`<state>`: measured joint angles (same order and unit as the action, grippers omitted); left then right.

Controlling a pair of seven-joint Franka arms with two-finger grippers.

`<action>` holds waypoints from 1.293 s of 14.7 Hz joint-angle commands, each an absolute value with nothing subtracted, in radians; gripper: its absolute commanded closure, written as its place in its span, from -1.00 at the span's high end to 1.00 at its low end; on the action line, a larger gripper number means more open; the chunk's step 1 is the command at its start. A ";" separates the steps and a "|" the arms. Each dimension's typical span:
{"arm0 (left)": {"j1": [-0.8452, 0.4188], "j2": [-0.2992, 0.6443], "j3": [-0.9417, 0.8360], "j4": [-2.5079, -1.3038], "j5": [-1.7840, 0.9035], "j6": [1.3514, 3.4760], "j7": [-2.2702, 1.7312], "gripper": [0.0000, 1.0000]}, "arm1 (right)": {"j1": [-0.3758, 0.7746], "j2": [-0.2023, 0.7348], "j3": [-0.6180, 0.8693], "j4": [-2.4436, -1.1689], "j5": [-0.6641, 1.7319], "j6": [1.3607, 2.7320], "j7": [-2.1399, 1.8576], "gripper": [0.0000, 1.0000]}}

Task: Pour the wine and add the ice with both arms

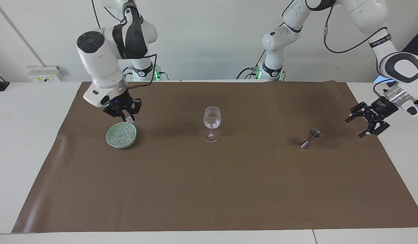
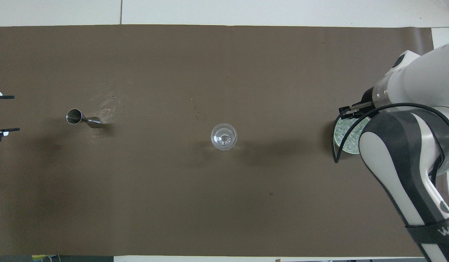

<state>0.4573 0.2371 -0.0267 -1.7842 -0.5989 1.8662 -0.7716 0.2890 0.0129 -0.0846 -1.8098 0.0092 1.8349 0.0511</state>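
From the facing view, the right gripper (image 1: 126, 118) hangs over the green bowl (image 1: 121, 136) of ice (image 1: 122, 135), fingers clamped on one ice cube (image 1: 128, 119). The wine glass (image 1: 212, 123) stands mid-mat, well apart. The left gripper (image 1: 368, 119), fingers apart, is over the mat's edge near the metal jigger (image 1: 310, 138).

From the overhead view, the right arm (image 2: 406, 153) covers part of the bowl (image 2: 341, 135). Nothing stands between it and the glass (image 2: 224, 137).

Wine glass (image 1: 212, 122) alone mid-mat (image 1: 209, 189)

white jointed arms (image 1: 103, 64), black cables, black claw-like fingers (image 1: 371, 118).
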 commanded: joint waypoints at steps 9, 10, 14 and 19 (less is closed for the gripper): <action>0.244 0.223 -0.028 -1.517 -0.319 1.597 -0.784 0.98 | 0.667 0.156 -0.077 -1.611 0.060 1.893 0.666 -0.88; 0.212 0.207 -0.028 -1.517 -0.296 1.597 -0.784 0.98 | 0.675 0.161 -0.077 -1.611 0.058 1.894 0.676 -0.88; 0.103 0.149 -0.025 -1.519 -0.233 1.589 -0.778 0.98 | 0.699 0.195 -0.077 -1.614 0.040 1.931 0.693 -0.88; 0.020 0.138 -0.015 -1.511 -0.196 1.555 -0.759 1.00 | 0.699 0.198 -0.075 -1.644 0.038 1.988 0.692 -0.88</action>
